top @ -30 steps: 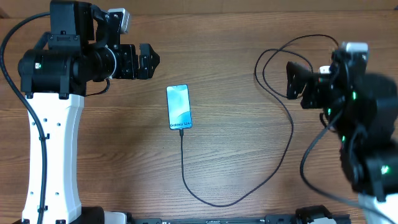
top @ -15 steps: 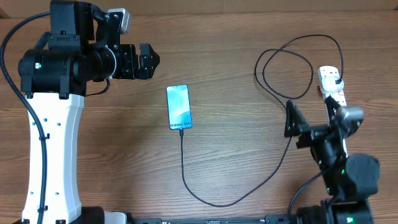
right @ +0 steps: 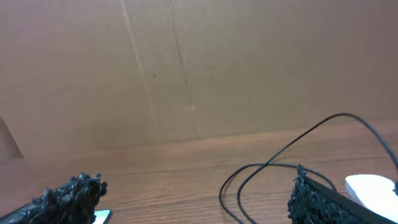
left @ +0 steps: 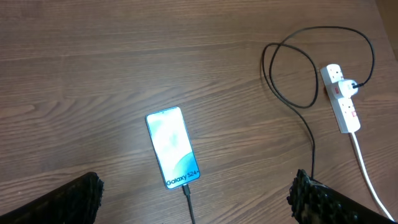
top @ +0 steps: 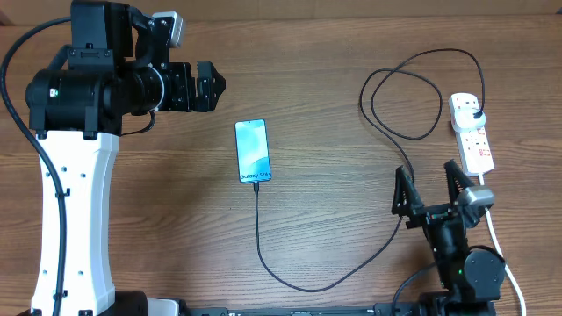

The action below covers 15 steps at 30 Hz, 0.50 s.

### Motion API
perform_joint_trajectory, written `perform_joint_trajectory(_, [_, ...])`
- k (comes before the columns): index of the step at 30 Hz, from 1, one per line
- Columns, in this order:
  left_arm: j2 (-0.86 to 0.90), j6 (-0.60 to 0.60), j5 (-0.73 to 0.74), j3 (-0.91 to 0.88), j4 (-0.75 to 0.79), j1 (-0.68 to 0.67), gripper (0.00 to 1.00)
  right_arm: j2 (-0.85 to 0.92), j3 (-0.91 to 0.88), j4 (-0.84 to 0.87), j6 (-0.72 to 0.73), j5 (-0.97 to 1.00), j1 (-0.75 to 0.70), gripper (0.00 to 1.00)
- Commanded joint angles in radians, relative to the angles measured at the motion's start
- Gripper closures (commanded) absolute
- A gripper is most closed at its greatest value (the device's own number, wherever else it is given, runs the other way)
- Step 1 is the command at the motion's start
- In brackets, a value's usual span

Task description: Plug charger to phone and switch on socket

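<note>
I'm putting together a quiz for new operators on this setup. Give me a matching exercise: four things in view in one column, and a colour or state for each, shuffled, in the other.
Things
1. phone
2. charger
3. socket
4. right gripper

Colour or state
A. white, with red switches
B. open and holding nothing
C. thin and black, lying in loops
D. screen lit, blue fading to white

Pairs: 1-D, 2-C, 3-A, 4-B
</note>
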Motion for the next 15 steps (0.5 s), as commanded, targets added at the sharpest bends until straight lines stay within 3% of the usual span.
perform_joint_trajectory(1, [0.007, 0.004, 0.007, -0.005, 0.000, 0.004, 0.00, -0.046, -0.040, 0.019, 0.035, -0.002, -0.004, 0.00])
perform_joint_trajectory(5, [0.007, 0.005, 0.007, -0.005, 0.000, 0.004, 0.00, -0.077, -0.076, 0.029, 0.035, -0.002, -0.004, 0.00])
perform_joint_trajectory(15, [0.007, 0.004, 0.007, -0.005, 0.000, 0.004, 0.00, -0.101, -0.075, -0.127, 0.034, 0.025, -0.004, 0.00])
